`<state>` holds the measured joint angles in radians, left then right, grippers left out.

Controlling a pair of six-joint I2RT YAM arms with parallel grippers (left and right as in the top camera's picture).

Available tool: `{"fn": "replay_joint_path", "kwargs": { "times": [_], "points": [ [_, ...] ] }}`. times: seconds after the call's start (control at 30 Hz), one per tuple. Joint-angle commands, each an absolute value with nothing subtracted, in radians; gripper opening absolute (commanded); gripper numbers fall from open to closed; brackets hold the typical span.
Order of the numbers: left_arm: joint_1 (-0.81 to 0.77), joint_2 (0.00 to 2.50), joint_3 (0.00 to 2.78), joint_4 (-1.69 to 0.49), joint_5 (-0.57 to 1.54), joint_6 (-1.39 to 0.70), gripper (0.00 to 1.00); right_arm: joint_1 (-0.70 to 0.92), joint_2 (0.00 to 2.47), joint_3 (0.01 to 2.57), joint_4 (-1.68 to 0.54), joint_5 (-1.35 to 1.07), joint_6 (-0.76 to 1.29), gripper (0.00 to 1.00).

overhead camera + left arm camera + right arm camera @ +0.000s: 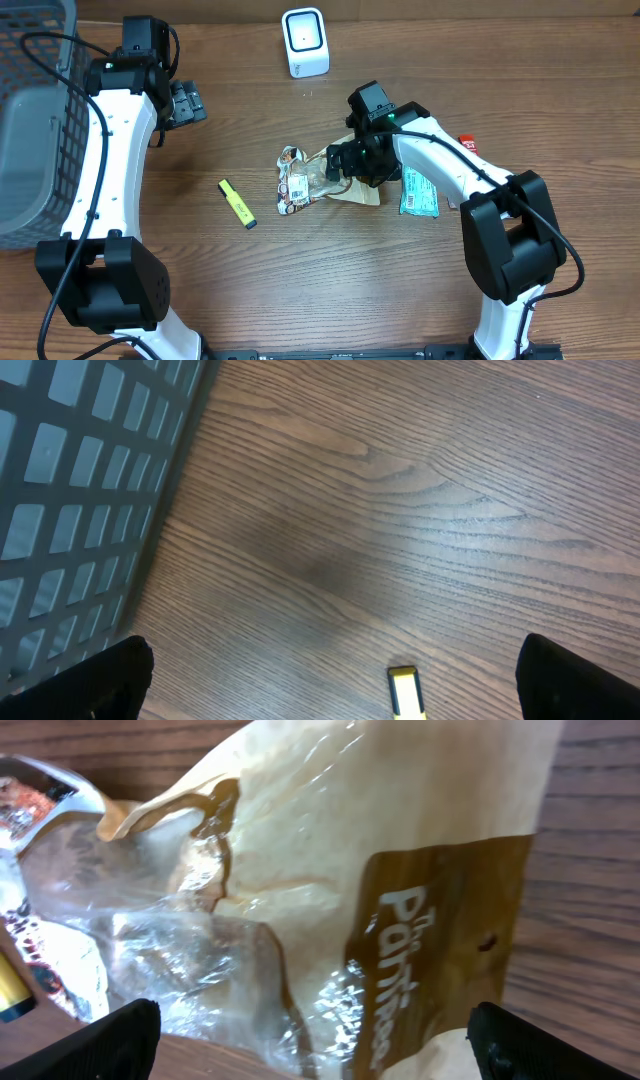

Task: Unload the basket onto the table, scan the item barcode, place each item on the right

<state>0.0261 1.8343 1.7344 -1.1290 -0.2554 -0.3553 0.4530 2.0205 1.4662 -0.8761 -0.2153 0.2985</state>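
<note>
The wooden table fills the overhead view. A grey mesh basket sits at its left edge. The left arm reaches up beside the basket, and the left gripper hangs released above bare wood, its fingers wide apart with nothing between them. The right arm bends in from the right side toward the middle of the table. The right gripper hovers low over a brown paper snack bag with a clear plastic window. Its fingers are spread wide on either side of the bag's printed panel and do not clamp it.

The bag lies flat on the table near the centre, well short of the scanner. A crumpled printed wrapper touches its left end; whether that is a separate thing or part of the bag I cannot tell. A teal packet lies just right of the bag, partly under the right arm. The white scanner stands upright at the far edge of the table. A yellow highlighter lies left of the bag, apart from it. A small red thing peeks out beside the right arm.
</note>
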Motion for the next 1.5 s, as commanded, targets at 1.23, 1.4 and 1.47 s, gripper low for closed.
{"fn": "replay_joint_path", "kwargs": {
  "times": [1.23,1.4,1.47],
  "points": [
    [0.019,1.831,1.743,-1.122,-0.265,-0.336,1.0,0.446,2.077,1.412,-0.818,-0.247,0.284,0.5],
    [0.019,1.831,1.743,-1.122,-0.265,-0.336,1.0,0.441,2.076,1.422,-0.821,-0.424,0.185,0.38],
    [0.019,1.831,1.743,-1.122,-0.265,-0.336,1.0,0.441,2.076,1.422,-0.821,-0.452,0.181,0.26]
  ]
}}
